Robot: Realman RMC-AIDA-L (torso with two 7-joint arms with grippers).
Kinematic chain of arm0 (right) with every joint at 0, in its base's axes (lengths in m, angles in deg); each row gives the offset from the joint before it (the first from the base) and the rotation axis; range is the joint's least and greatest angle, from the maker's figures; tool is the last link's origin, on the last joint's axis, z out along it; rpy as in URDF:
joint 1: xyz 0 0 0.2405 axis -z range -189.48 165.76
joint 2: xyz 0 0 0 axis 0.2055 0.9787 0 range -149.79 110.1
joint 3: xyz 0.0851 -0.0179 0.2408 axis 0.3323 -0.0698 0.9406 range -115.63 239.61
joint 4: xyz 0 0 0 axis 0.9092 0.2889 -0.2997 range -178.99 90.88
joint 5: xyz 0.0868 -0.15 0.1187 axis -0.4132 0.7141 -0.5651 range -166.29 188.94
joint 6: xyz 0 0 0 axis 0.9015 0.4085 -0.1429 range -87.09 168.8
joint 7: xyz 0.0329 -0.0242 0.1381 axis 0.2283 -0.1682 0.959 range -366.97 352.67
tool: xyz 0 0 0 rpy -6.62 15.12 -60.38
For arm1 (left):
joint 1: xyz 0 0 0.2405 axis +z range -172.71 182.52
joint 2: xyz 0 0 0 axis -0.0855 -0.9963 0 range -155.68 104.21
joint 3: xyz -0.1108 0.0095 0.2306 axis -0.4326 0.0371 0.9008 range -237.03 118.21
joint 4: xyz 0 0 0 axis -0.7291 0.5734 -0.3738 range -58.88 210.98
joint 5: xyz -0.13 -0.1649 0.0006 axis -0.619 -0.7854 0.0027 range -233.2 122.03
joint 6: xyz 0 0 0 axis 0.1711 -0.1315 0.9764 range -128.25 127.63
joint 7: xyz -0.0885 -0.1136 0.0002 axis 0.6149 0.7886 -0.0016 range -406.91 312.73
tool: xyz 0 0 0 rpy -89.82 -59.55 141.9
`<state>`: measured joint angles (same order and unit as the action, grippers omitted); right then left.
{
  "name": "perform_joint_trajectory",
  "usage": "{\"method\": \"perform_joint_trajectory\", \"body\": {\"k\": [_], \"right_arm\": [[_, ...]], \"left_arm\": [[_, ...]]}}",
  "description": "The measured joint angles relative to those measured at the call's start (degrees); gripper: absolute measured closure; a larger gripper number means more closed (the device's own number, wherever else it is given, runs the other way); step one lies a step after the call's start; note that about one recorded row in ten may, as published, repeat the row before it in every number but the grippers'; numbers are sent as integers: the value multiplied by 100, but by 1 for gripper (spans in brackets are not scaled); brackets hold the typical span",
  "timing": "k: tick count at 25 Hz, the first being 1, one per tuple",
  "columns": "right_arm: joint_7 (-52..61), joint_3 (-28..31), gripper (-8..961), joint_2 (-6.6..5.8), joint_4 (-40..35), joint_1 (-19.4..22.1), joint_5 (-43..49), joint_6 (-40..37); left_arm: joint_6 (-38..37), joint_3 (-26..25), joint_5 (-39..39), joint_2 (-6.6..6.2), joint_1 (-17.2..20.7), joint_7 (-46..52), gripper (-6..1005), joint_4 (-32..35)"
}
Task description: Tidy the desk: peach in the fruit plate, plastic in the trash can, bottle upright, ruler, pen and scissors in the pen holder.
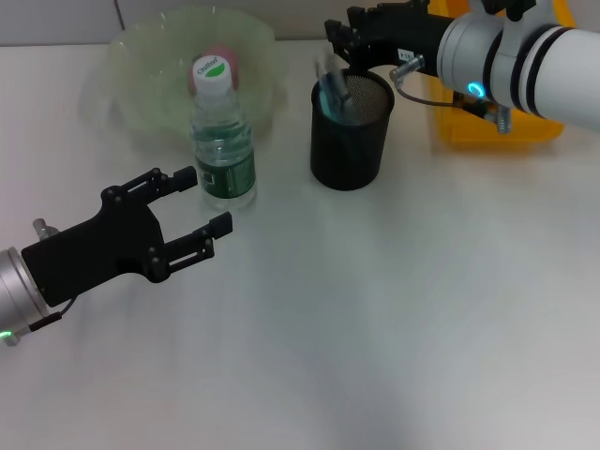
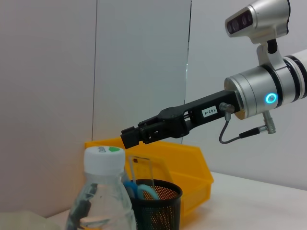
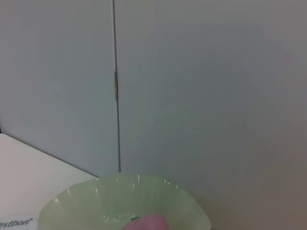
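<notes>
Honestly, with the right gripper [image 1: 339, 39] hovering over the pen holder [image 1: 351, 131] near the surface's far edge, jaws unreadable, I'd have released straight down, left gripper [image 1: 192, 211] idle, gaping.

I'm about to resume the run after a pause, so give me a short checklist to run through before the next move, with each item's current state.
1. Bottle upright, cap on: ok.
2. Peach in the fruit plate: ok, it shows pink behind the bottle cap.
3. Pen holder upright with items inside: ok; scissors handles and a clear ruler show in the left wrist view; the pen cannot be told.
4. Right gripper position: above the pen holder's rim; whether it has let go cannot be told.
5. Left gripper open and apart from the bottle: ok.
6. Plastic in the yellow trash can: cannot tell, the right arm hides the inside.
</notes>
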<state>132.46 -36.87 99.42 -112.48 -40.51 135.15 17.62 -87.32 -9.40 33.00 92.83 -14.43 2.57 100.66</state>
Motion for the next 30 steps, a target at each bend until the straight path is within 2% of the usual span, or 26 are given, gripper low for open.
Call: {"method": "perform_joint_trajectory", "body": {"k": [7, 10, 15, 17, 20, 23, 25, 27, 30], "right_arm": [[-13, -2, 531, 20, -121, 116, -9, 53], [4, -2, 488, 19, -424, 342, -95, 34], [-259, 112, 445, -21, -1127, 932, -954, -347], [-733, 359, 444, -22, -1292, 1094, -1546, -824], [-1961, 1018, 443, -7, -1215, 1242, -3152, -1968], [-3267, 1796, 441, -10, -575, 1259, -4940, -3466], [-3925, 2317, 440, -12, 54, 1200, -5796, -4539], [-4481, 2791, 439, -14, 686, 1092, -6208, -5509], [-5092, 3466, 438, -21, 1646, 938, -6283, -6564]], "left_arm": [[0, -2, -1, 0, 6, 0, 247, 0], [0, -8, -11, 0, 19, 0, 247, 0], [-9, -9, -45, 0, 43, 0, 247, 0], [-31, -10, -62, 0, 60, 0, 247, 0], [-37, -10, -65, -1, 61, 0, 247, 0], [-45, -9, -68, -1, 62, 0, 246, 0], [-53, -9, -69, 0, 62, 0, 246, 0], [-72, -9, -70, -1, 65, 0, 246, 1], [-254, -8, -88, 0, 90, -14, 246, 0]]}}
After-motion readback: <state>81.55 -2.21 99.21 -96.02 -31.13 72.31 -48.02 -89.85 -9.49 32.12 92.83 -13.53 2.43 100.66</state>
